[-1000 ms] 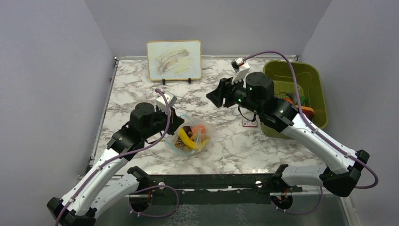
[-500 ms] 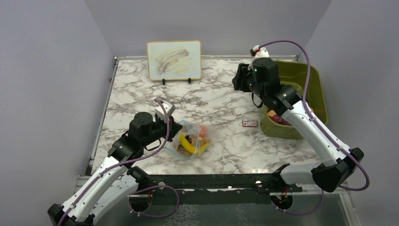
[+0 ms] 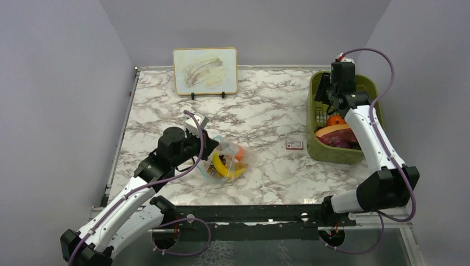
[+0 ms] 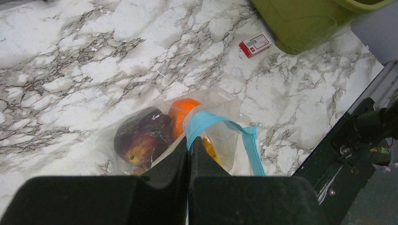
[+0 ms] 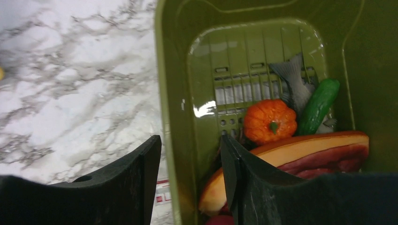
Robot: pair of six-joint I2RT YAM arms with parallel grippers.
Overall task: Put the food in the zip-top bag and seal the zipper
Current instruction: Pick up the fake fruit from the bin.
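**Bag gripped at mouth, right arm over bin**

Left claw [image 4: 189, 140] pinched shut on light-blue zipper strip [image 4: 248, 145] of clear crinkly zip-top bag [image 4: 218, 101], lying mid marbled surface [image 4: 70, 61]. Dark purple piece [image 4: 141, 136] and orange round piece [image 4: 180, 110] inside. Right claw [image 5: 187, 145] half open, empty, straddling wall of olive-green plastic bin [image 5: 173, 70]. Probably loading step. Next: clear that wall, descend on orange toy pumpkin [image 5: 269, 121].

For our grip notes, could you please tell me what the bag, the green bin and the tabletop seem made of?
Bag: thin clear glossy plastic; food shows through, creases. Bin: rigid olive plastic, moulded slots, shiny highlight. Tabletop: marble-patterned, smooth; stone or printed laminate, cannot tell.
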